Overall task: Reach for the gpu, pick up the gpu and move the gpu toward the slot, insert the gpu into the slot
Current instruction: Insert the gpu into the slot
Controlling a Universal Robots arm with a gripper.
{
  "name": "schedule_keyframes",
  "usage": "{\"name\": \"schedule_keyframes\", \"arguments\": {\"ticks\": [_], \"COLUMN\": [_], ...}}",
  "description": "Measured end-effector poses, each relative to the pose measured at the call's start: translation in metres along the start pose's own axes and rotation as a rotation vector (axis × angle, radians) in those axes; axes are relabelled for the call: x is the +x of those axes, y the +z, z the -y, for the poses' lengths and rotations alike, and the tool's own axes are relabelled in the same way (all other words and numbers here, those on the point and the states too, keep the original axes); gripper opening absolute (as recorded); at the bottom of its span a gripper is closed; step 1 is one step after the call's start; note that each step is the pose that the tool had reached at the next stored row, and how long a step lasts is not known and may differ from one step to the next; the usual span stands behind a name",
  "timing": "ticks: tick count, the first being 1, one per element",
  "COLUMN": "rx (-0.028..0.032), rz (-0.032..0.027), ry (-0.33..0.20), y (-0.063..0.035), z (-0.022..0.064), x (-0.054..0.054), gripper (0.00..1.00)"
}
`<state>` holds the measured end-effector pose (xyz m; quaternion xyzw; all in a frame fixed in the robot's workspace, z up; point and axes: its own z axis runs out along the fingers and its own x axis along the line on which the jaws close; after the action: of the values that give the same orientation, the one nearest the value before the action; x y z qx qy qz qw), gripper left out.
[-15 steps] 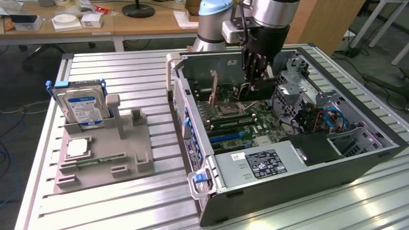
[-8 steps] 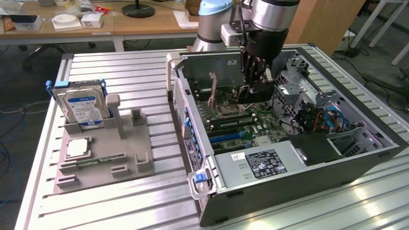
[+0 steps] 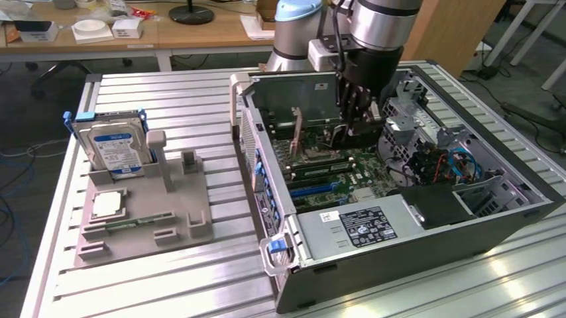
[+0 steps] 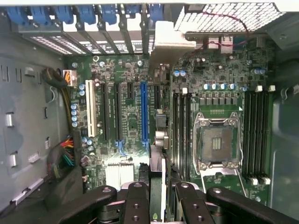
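Note:
My gripper (image 3: 356, 129) reaches down into the open computer case (image 3: 495, 218) and is shut on the gpu (image 3: 301, 132), which it holds upright over the green motherboard (image 3: 340, 179). In the wrist view the gpu (image 4: 157, 161) runs edge-on between my two black fingers (image 4: 138, 200), and its pale end bracket (image 4: 170, 39) lies at the case's rear wall. The long blue slot (image 4: 144, 112) lies right beside the card's edge. I cannot tell whether the card's edge touches the slot. The same slot (image 3: 314, 191) is visible in the exterior view.
The square processor socket (image 4: 219, 142) and black memory slots (image 4: 182, 126) flank the card. Cables (image 4: 65, 158) and the power supply (image 3: 362, 225) crowd the case. On the exterior view's left, a grey fixture (image 3: 142, 212) holds a hard drive (image 3: 115, 149).

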<state>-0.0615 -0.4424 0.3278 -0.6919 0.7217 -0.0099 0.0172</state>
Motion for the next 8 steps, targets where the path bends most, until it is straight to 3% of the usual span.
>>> {"name": "schedule_keyframes", "arguments": {"ticks": [4, 8], "rx": [-0.0001, -0.0003], "rz": [-0.0003, -0.0005], "ry": [0.0, 0.0], "y": [0.0021, 0.0037], "z": [-0.0074, -0.0086], "x": [0.0011, 0.0066], "gripper": [0.26, 0.26]}}
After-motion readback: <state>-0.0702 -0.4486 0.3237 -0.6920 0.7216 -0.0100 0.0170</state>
